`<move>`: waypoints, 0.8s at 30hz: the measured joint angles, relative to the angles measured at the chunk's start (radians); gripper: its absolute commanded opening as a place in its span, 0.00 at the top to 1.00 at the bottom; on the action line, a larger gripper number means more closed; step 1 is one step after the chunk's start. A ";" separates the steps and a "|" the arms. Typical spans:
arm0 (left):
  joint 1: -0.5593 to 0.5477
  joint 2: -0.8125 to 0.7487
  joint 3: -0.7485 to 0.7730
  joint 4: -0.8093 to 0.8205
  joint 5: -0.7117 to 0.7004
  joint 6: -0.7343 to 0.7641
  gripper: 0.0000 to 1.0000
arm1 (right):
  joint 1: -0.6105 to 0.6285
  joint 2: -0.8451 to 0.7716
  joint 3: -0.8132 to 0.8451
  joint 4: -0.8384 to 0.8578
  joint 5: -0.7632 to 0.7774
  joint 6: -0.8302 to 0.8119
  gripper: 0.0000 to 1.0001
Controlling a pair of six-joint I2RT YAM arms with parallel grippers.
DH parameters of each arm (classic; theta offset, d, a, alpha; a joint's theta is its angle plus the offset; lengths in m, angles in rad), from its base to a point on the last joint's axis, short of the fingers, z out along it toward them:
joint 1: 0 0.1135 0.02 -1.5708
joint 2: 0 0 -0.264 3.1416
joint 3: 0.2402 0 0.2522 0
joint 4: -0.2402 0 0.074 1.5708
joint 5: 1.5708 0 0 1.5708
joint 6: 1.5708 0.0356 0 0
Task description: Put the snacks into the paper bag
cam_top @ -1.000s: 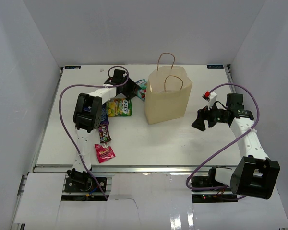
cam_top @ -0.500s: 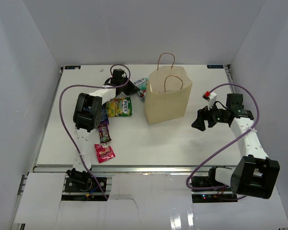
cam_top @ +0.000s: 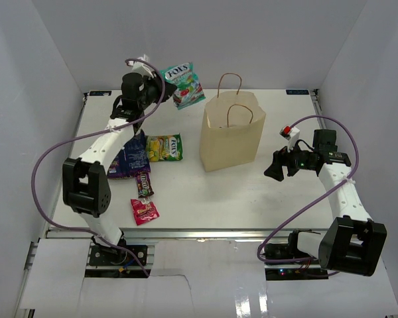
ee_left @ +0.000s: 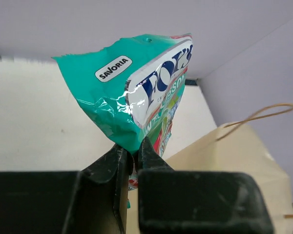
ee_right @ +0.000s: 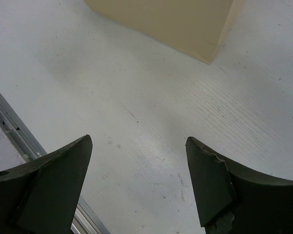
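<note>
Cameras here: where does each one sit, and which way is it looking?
Top external: above and behind, looking down on the table; left arm and right arm both show.
Left wrist: on the left arm, looking along the left gripper, shut on the teal packet.
Right wrist: looking down through the open right gripper at the table.
Shared: all three show the paper bag.

**White links, black joints**

Left arm (cam_top: 101, 147) and right arm (cam_top: 343, 192): white links, black joint housings, looping purple cables (cam_top: 318, 118). Fingers (ee_right: 53, 183) are matte black wedges. A red part (cam_top: 286, 128), perhaps a button, sits by the right wrist.
</note>
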 measured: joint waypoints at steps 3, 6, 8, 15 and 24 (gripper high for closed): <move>0.000 -0.095 -0.003 0.032 -0.015 0.045 1.00 | 0.000 0.000 0.000 0.000 -0.003 0.000 0.17; 0.000 -0.154 -0.002 0.042 -0.018 0.080 1.00 | 0.000 0.000 0.000 0.000 -0.004 0.000 0.17; -0.003 -0.172 0.005 0.041 -0.007 0.096 1.00 | 0.000 0.000 0.000 0.000 -0.004 0.000 0.17; -0.048 -0.187 0.026 0.035 0.070 0.111 1.00 | 0.000 0.000 0.000 0.000 -0.005 0.000 0.17; -0.201 -0.180 0.027 0.022 0.097 0.112 1.00 | 0.000 0.000 0.000 0.000 -0.007 0.000 0.17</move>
